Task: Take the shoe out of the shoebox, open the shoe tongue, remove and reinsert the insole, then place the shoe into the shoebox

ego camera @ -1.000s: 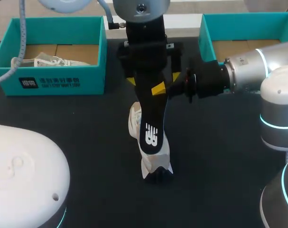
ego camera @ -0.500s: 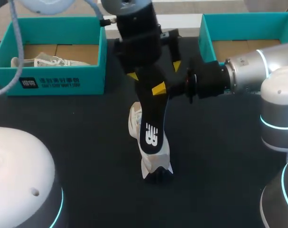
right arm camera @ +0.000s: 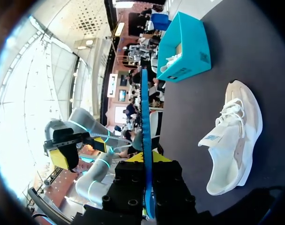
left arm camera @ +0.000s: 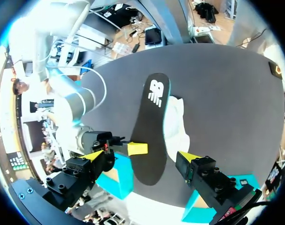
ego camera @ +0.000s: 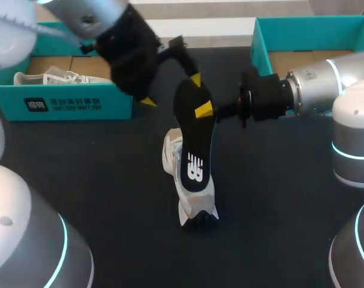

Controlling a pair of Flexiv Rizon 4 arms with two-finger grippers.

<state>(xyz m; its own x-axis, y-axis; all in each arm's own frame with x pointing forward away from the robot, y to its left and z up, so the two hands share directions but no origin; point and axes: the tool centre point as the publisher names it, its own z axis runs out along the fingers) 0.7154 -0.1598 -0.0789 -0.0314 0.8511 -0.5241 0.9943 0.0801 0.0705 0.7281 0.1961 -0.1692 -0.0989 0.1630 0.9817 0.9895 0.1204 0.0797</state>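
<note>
Pinching the black insole (ego camera: 193, 144) near its far end, the right jaws held it edge-on between their fingers in the right wrist view. Its near end hung over the white sneaker (ego camera: 170, 157); contact could not be told. The sneaker sat on the dark bench (ego camera: 277, 198), outside both teal shoeboxes. Left jaws were spread and empty, raised near the left shoebox (ego camera: 74, 99), which held another white shoe (ego camera: 56, 78).
</note>
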